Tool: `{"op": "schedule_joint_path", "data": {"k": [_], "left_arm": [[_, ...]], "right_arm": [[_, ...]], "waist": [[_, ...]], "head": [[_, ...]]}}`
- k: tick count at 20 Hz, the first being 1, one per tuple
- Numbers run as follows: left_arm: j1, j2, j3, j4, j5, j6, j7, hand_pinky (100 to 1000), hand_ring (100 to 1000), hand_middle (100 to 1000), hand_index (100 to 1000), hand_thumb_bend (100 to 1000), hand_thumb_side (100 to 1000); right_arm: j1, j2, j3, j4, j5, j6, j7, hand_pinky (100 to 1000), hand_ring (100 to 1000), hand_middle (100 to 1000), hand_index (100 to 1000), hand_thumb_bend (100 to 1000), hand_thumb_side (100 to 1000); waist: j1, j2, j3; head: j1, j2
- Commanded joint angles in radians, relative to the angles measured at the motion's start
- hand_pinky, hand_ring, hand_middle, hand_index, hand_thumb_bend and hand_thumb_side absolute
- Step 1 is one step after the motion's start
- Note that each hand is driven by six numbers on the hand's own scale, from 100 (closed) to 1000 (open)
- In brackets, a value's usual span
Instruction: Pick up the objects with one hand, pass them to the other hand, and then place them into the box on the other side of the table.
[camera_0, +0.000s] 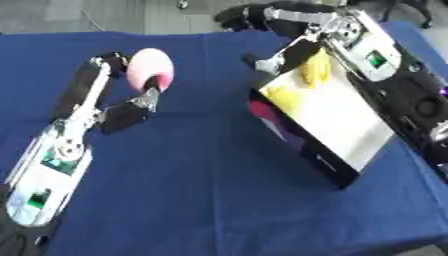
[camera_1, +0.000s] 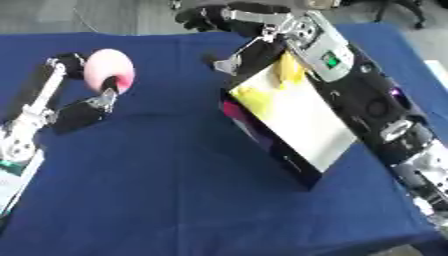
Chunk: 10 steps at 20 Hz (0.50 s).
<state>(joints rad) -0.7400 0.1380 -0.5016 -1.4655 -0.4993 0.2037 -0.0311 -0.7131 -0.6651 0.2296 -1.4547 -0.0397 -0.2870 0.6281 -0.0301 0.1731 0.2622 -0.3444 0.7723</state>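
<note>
One pink ball (camera_0: 150, 68) seemingly within left robot hand (camera_0: 122, 95).

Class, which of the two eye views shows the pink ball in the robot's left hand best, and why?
The left eye view: the pink ball sits further into the picture, with the left hand and more of its forearm visible. The right eye view shows the same ball nearer the left edge, with the forearm cut off there.

Matt blue cloth (camera_0: 219, 165) lies under my left hand (camera_0: 122, 107); between its fingers a smooth pink ball (camera_0: 149, 70); rightward, a glossy black box (camera_0: 324, 125).
</note>
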Motion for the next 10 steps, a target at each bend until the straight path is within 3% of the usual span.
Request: {"op": "schedule_joint_path", "data": {"k": [1, 5, 10], "left_arm": [[-0.023, -0.017, -0.004, -0.011, -0.017, -0.017, -0.003, 804, 765, 648, 606, 100, 365], [-0.026, -0.044, -0.011, 0.003, -0.031, -0.029, -0.001, 803, 766, 648, 606, 100, 367], [-0.029, -0.069, -0.015, 0.021, -0.044, -0.041, 0.007, 803, 766, 648, 606, 100, 368]], "right_arm": [[-0.023, -0.015, -0.006, 0.002, 0.021, 0.001, 0.002, 1000, 1000, 1000, 1000, 100, 154], [-0.033, -0.004, 0.003, 0.013, 0.036, 0.007, 0.018, 1000, 1000, 1000, 1000, 100, 188], [-0.040, 0.007, 0.010, 0.015, 0.058, 0.002, 0.040, 1000, 1000, 1000, 1000, 100, 115]], "waist": [[-0.007, -0.004, 0.006], [-0.005, -0.005, 0.017], [-0.002, -0.005, 0.021]], "head": [[-0.015, -0.002], [-0.026, -0.002], [-0.032, -0.002]]}}
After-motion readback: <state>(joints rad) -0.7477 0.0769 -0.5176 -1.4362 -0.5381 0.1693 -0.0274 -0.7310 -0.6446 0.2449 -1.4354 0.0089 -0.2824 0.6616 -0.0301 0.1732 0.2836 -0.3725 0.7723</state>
